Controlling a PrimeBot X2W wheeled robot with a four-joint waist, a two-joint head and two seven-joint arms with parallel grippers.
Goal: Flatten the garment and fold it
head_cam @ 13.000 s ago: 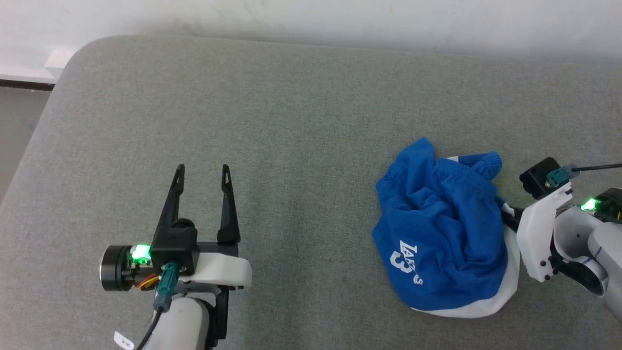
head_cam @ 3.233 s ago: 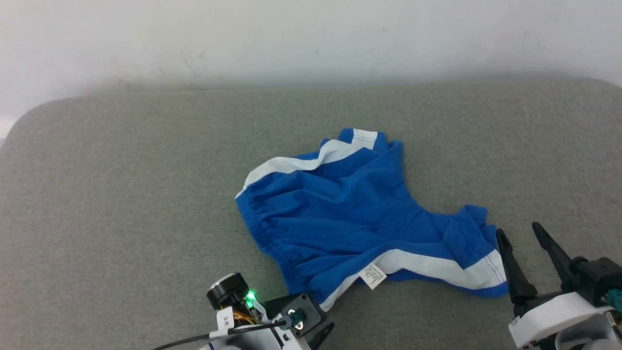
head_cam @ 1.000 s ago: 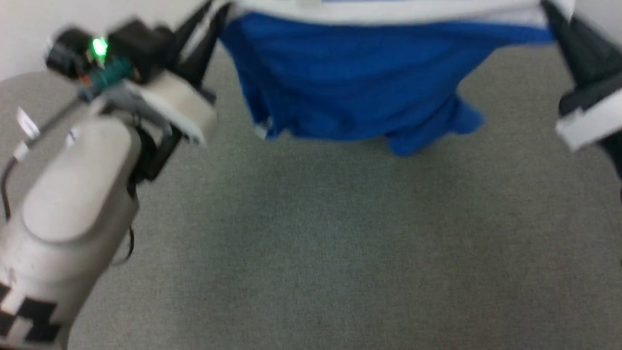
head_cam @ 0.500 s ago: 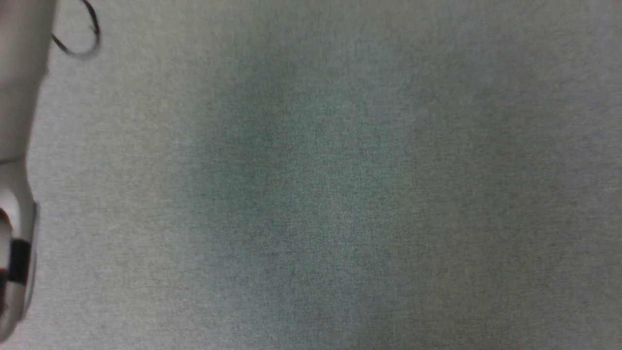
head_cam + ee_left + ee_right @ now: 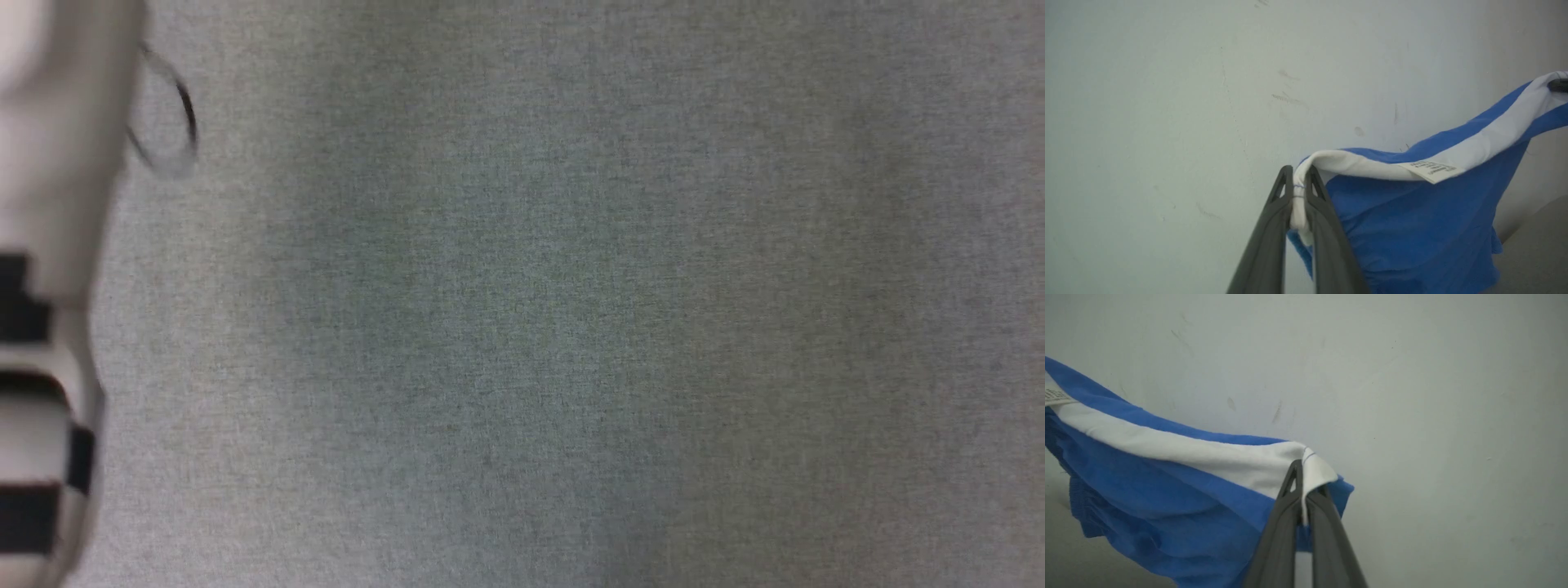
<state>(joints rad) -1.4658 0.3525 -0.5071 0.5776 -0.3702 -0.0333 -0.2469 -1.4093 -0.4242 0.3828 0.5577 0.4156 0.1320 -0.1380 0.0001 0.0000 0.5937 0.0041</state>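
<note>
Left end effector (image 5: 1298, 175), left wrist view: its two long dark fingers (image 5: 1267, 232) are drawn together and clamped on a white corner of the garment (image 5: 1404, 228). A fold of white cloth crossed by a thin blue stitch line is pinched between them just below the tips. From this grip the white side stripe (image 5: 1474, 147) runs up and to the right along the garment's top edge, and the royal-blue body hangs in loose folds beneath it. A small white tag (image 5: 1431, 169) lies on the stripe near the grip; it carries several printed lines too small to read. At the stripe's far end, by the view's right edge, a dark tip (image 5: 1559, 85) rests on the cloth.

Right end effector (image 5: 1306, 479), right wrist view: the fingers (image 5: 1280, 539) are likewise closed on the stripe's (image 5: 1188, 449) other white corner, with cloth draped over the tips. The garment (image 5: 1159, 498) sags away to the left, and the tag (image 5: 1055, 396) is cut by the left edge of the view.

Behind the suspended garment stands a pale, scuffed wall (image 5: 1167, 102). A strip of the grey counter (image 5: 1535, 253) shows at the lower right of the left wrist view; whether the lowest hem touches it cannot be told.

Head view: a blurred pale forearm (image 5: 49, 163) with black blocks and a thin cable loop (image 5: 171, 122) lie at the left edge, over the grey fabric-covered counter (image 5: 571, 327).
</note>
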